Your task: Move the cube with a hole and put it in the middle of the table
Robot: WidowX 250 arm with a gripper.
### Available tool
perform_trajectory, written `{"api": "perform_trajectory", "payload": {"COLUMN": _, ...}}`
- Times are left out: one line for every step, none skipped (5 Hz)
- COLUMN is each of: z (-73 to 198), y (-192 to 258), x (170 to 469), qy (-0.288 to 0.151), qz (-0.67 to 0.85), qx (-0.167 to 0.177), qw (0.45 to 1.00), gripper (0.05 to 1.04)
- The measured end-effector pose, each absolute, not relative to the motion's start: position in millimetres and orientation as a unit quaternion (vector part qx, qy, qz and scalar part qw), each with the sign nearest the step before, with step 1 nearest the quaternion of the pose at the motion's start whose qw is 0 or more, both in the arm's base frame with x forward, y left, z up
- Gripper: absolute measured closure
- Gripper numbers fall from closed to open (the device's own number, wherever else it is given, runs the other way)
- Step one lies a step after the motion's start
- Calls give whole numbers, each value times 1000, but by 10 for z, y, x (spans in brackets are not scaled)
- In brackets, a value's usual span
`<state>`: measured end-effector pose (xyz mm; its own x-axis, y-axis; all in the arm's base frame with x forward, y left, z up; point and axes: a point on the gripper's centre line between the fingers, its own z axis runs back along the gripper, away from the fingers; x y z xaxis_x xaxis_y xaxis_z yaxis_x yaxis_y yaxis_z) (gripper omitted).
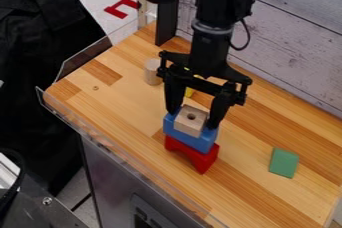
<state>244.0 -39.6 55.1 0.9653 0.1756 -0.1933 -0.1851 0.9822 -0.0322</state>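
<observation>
The black gripper [194, 120] hangs over the middle of the table, open, with one finger on each side of the light wooden cube with a hole [190, 120]. The cube rests on a blue block [192, 139], its hole facing up. Below the blue block stands a red arch-shaped block [192, 155]. Whether either fingertip touches the cube or the blue block I cannot tell. The wooden table [267, 202] holds the whole stack.
A wooden cylinder [152, 72] stands behind the stack on the left. A yellow piece [190, 92] is partly hidden behind the gripper. To the right lies a green block [284, 162]. Clear edging [87, 57] borders the table's left side, and a plank wall [294, 47] rises behind.
</observation>
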Motion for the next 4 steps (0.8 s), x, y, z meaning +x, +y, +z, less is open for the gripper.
{"api": "perform_trajectory", "payload": {"z": 514, "y": -414, "x": 2458, "qy": 102, "qz": 92, "qx": -29, "qw": 990, "gripper": 510}}
{"api": "perform_trajectory", "payload": {"z": 513, "y": -429, "x": 2461, "qy": 102, "qz": 91, "qx": -32, "qw": 990, "gripper": 511}}
{"api": "perform_trajectory", "payload": {"z": 595, "y": -439, "x": 2521, "qy": 100, "qz": 79, "qx": -25, "qw": 992, "gripper": 511}}
{"api": "perform_trajectory", "payload": {"z": 848, "y": -512, "x": 2779, "qy": 64, "qz": 65, "qx": -21, "qw": 996, "gripper": 511}}
